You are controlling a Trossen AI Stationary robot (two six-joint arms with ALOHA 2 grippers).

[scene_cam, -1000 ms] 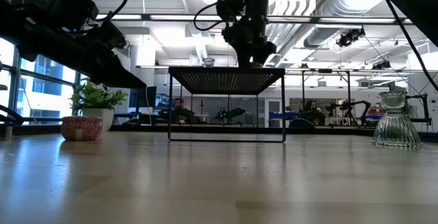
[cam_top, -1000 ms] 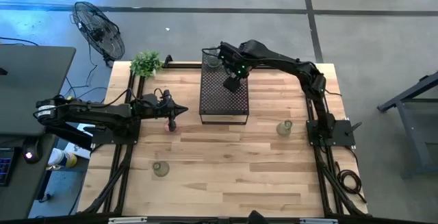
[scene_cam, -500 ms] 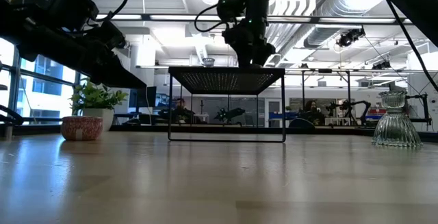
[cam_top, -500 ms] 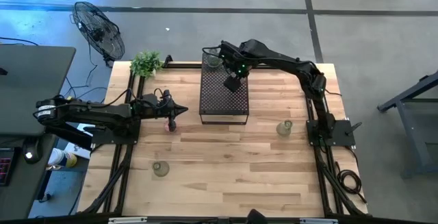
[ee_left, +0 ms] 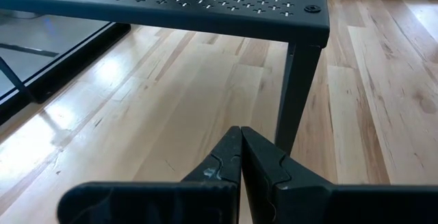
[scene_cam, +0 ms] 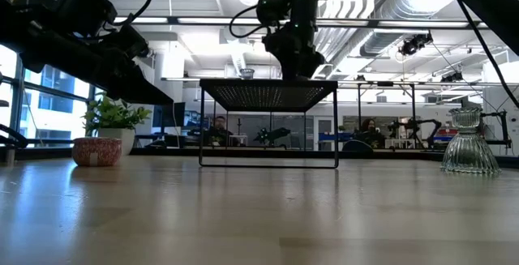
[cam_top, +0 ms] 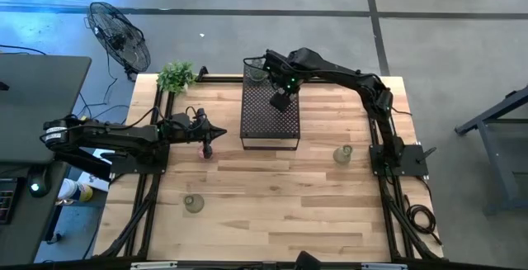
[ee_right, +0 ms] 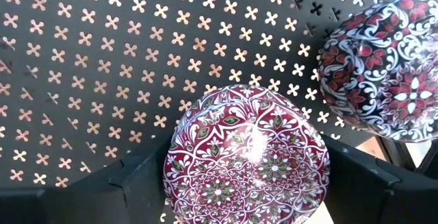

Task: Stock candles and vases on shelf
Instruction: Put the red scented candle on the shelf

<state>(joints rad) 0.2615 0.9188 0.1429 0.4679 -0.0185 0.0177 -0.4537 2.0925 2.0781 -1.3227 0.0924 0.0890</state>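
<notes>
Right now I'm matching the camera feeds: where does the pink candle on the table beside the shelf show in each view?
High view: the pink candle is left of the shelf, on the table.
Low view: far left, on the table.
Left wrist view: not in it.
Right wrist view: not in it.
Shared landmark: the shelf.

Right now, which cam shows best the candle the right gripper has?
Right wrist view: the candle fills the frame between the right gripper fingers, over the shelf, a second candle beside it. High and low views show only the gripper there; left wrist view misses it.
</notes>
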